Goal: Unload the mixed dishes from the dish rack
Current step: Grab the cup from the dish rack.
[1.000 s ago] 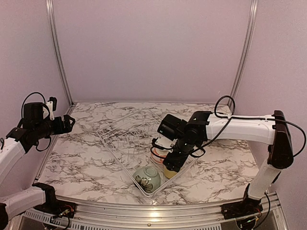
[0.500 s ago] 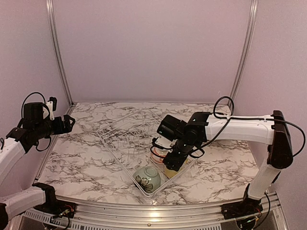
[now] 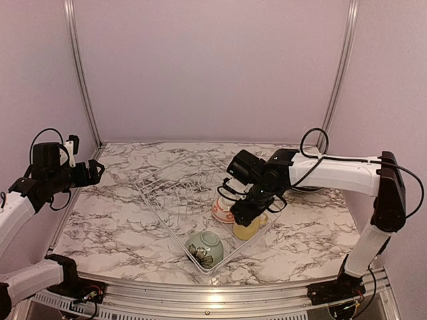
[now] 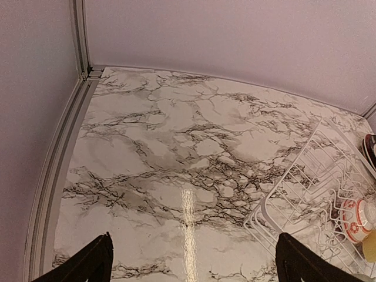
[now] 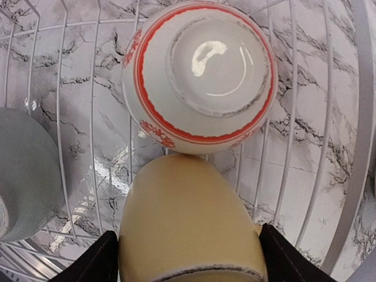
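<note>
The white wire dish rack point(image 3: 160, 200) lies slantwise in the middle of the marble table. An upturned small white bowl with a red pattern point(image 5: 202, 76) rests in it. The green flowered bowl point(image 3: 205, 248) lies at its near corner. My right gripper point(image 5: 188, 258) is shut on the yellow cup point(image 5: 188, 223), one finger pressed on each side, just over the rack wires beside the red-patterned bowl point(image 3: 223, 210). In the top view the cup point(image 3: 247, 231) hangs under the right gripper point(image 3: 244, 217). My left gripper point(image 4: 191, 264) is open above bare marble, far left of the rack point(image 4: 305, 200).
Rows of upright tines fill the rack's far half point(image 3: 180, 180). A dark-rimmed plate edge point(image 4: 370, 151) shows at the right border of the left wrist view, beyond the rack. Metal rails point(image 3: 80, 73) and lilac walls close in the table.
The right arm has shifted right and back with the yellow cup between its fingers, uncovering the red-patterned bowl. Its jaws have narrowed onto the cup. The left arm has not moved.
</note>
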{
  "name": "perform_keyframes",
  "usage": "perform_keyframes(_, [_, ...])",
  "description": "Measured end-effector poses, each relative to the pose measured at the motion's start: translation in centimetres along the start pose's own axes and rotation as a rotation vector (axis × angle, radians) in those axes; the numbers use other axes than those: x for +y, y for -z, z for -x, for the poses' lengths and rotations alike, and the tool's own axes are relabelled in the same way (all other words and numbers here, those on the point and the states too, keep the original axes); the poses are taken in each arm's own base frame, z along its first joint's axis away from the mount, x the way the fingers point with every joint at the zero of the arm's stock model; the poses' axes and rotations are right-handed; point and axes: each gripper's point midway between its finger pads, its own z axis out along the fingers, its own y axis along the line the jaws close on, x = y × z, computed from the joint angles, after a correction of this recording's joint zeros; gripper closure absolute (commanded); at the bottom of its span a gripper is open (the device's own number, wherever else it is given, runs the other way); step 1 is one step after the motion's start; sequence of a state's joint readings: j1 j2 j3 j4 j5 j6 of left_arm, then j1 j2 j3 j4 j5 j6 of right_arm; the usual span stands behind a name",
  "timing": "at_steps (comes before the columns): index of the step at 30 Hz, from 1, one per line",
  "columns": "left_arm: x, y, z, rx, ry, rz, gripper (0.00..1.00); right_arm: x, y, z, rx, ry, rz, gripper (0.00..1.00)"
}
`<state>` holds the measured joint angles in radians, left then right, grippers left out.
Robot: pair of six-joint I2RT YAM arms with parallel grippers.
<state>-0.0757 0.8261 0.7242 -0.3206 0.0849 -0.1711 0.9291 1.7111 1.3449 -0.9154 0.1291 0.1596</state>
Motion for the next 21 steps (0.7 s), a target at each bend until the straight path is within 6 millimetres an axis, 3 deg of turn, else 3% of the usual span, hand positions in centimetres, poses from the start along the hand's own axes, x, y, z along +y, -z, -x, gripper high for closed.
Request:
perform_keyframes(3, [0.0, 0.0, 0.0, 0.000, 0.000, 0.000, 0.01, 0.0, -0.1, 0.1, 0.013, -0.037, -0.003, 0.40])
perform_keyframes(7, [0.0, 0.0, 0.0, 0.000, 0.000, 0.000, 0.01, 0.1, 0.0, 0.1, 0.019, -0.058, 0.005, 0.10])
perform_keyframes(9, [0.0, 0.0, 0.0, 0.000, 0.000, 0.000, 0.01, 0.4, 0.0, 0.3, 0.014, -0.060, 0.026, 0.02])
perform_keyframes(21, [0.0, 0.0, 0.0, 0.000, 0.000, 0.000, 0.01, 0.7, -0.9, -0.5, 0.029, 0.042, 0.040, 0.02])
